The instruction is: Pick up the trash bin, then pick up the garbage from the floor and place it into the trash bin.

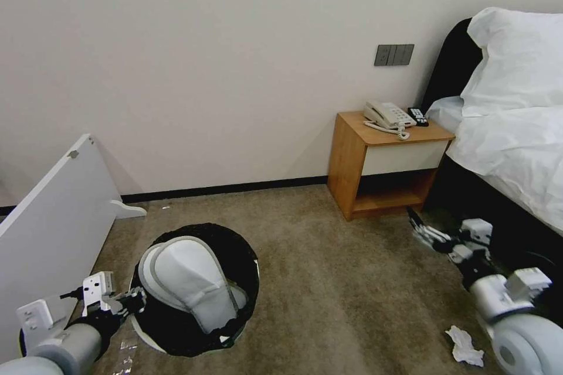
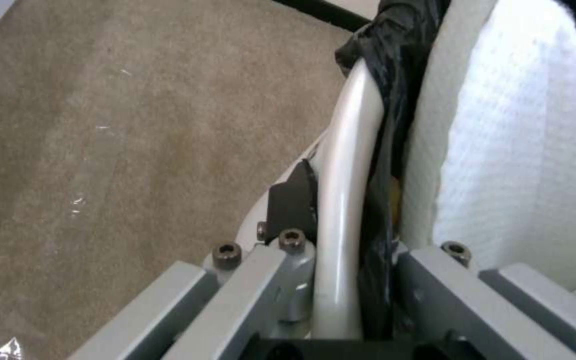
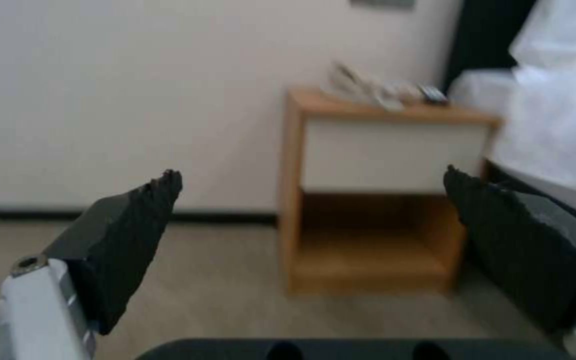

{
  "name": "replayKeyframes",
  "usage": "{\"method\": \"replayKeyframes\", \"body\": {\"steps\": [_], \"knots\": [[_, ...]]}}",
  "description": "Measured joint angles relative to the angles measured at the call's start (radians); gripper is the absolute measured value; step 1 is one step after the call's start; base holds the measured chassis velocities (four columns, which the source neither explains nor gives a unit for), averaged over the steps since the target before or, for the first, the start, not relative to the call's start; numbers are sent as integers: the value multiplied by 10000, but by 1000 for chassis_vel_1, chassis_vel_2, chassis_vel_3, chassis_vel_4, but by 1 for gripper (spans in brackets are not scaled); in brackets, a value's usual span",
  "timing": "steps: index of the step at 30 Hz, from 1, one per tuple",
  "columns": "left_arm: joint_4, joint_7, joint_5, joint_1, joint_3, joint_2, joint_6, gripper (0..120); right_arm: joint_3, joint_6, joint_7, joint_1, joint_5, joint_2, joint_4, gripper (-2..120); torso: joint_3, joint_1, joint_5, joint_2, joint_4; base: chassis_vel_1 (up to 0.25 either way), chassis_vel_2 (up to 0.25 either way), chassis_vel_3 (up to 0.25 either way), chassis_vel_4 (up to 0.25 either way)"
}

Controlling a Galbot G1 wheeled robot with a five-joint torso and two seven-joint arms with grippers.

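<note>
Just left of the trash bin (image 1: 237, 304), at the near edge of the head view, the left gripper (image 1: 136, 299) is clamped on the bin's rim; in the left wrist view its grey jaws close on the white rim (image 2: 348, 200) with the black liner (image 2: 395, 60) pressed against it. The bin sits over the beige carpet (image 1: 328, 293), its black bag folded over the edge. Two white slippers (image 1: 187, 281) stand inside the bin, tops up, filling most of its mouth. A few small clear scraps (image 1: 126, 351) lie on the carpet just below the bin's near side.

Well to the right of the bin, a crumpled white tissue (image 1: 465, 347) lies on the carpet beside the right arm. The right gripper (image 1: 423, 230) hangs above the carpet farther right of the bin, near the foot of the bedside table; its dark fingers (image 3: 135, 225) are spread wide apart with nothing between them.

Left of the bin, a white panel (image 1: 53, 222) leans at an angle. Beyond the bin and to its right stands the wooden bedside table (image 1: 381, 164) against the wall, with a cream telephone (image 1: 387, 116) and a small dark remote (image 1: 417, 116) on top. Farther right of the bin is the bed (image 1: 516, 146) with white sheets, a pillow (image 1: 519, 58) and a dark headboard. A grey switch plate (image 1: 394, 54) sits on the wall above the table.
</note>
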Motion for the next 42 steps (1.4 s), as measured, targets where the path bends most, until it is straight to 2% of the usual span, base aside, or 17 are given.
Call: {"method": "replayKeyframes", "body": {"steps": [4, 9, 13, 19, 25, 27, 33, 42], "knots": [[-5, 12, -14, 27, -68, 11, 0, 1, 288, -102, -297, -453, -156, 9, -237, 100, 0, 0, 1, 0, -3, 0, 0, 0, 0], [-39, 24, -88, 79, -211, 86, 0, 1, 540, -320, -1026, -1050, -184, -106, -1393, 100, 1, 0, 1, 0, 1, 0, 0, 0, 0], [-44, 27, -104, 94, -247, 102, 0, 1, 496, -568, -1180, -1202, -90, -207, -1851, 100, 0, 0, 2, 0, 0, 0, 0, 0, 0], [-20, 30, -190, 113, -364, 157, 0, 1, 320, -1689, -1052, -1613, 212, -746, -3065, 100, 0, 0, 3, 0, -2, 0, 0, 0, 0], [12, 37, -205, 131, -395, 145, 0, 1, 182, -2331, -746, -1801, 286, -1092, -3699, 100, 0, 0, 1, 0, -2, 0, 0, 0, 0], [19, 41, -207, 151, -401, 140, 0, 1, 129, -2861, -669, -1874, 392, -1278, -3979, 100, 1, 0, 2, 0, -2, 0, 0, 0, 0], [48, 52, -200, 182, -409, 111, 0, 1, 97, -3832, -292, -1646, 674, -1392, -4145, 100, 0, 0, -1, 0, -1, 0, 0, 0, 0], [38, 56, -219, 232, -517, 130, 0, 1, -490, -4037, -413, -408, 848, -1290, -5201, 100, 2, 0, 1, 0, 0, 0, 0, 0, 0]]}}
